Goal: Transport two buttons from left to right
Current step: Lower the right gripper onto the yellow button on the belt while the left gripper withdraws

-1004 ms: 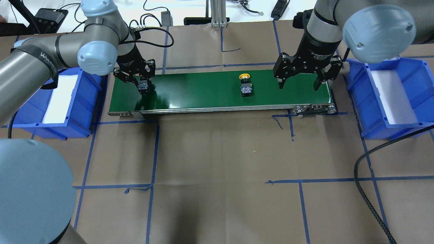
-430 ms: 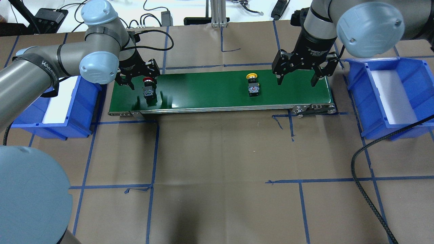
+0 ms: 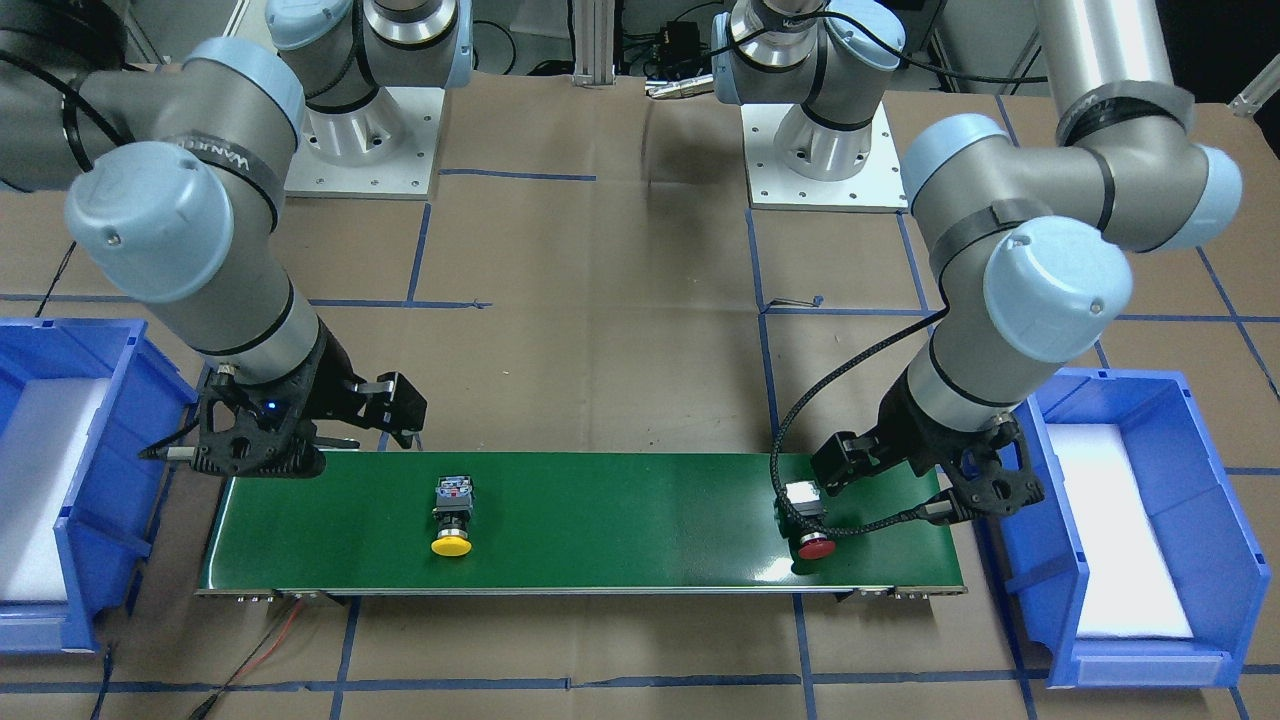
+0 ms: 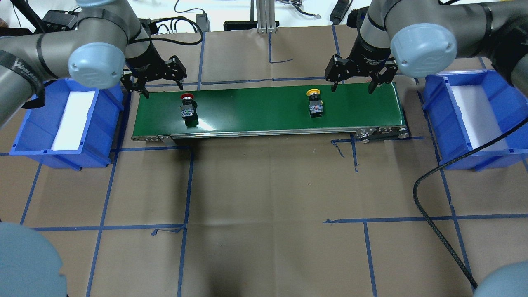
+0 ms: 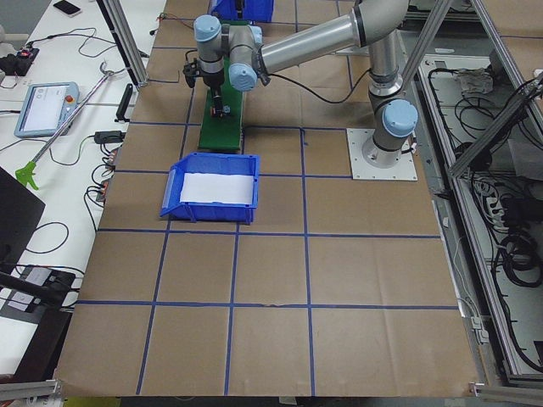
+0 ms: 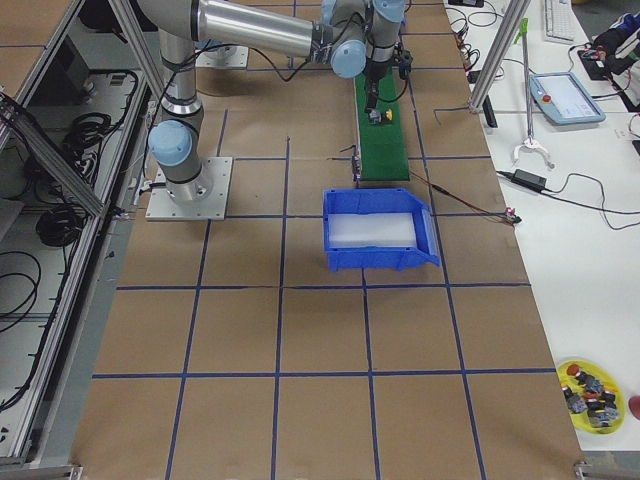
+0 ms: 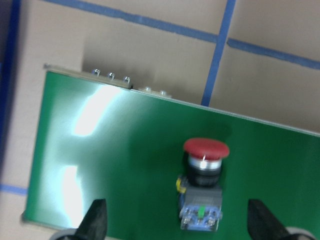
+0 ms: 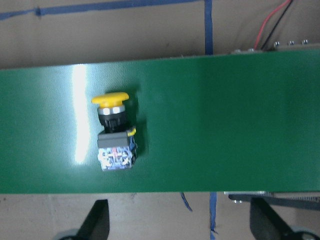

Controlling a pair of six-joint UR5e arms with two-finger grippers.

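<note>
- Open stretch of green belt [image 4: 255,109] between red button [image 4: 188,108] and yellow button [image 4: 315,103], which are well apart.
- Above belt hang left gripper [image 4: 162,88] and right gripper [image 4: 352,90], fingers spread, one near each button.
- Walls of left bin [image 4: 109,132] and right bin [image 4: 437,123] stand close at belt ends.
- Loop of black cable [image 4: 429,181] lies on surface [image 4: 264,185] near right bin.

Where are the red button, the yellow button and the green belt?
red button [image 4: 187,97]: overhead view, its red cap.
yellow button [image 4: 313,92]: overhead view, its yellow cap.
belt [image 4: 255,109]: overhead view, bare green middle.
</note>
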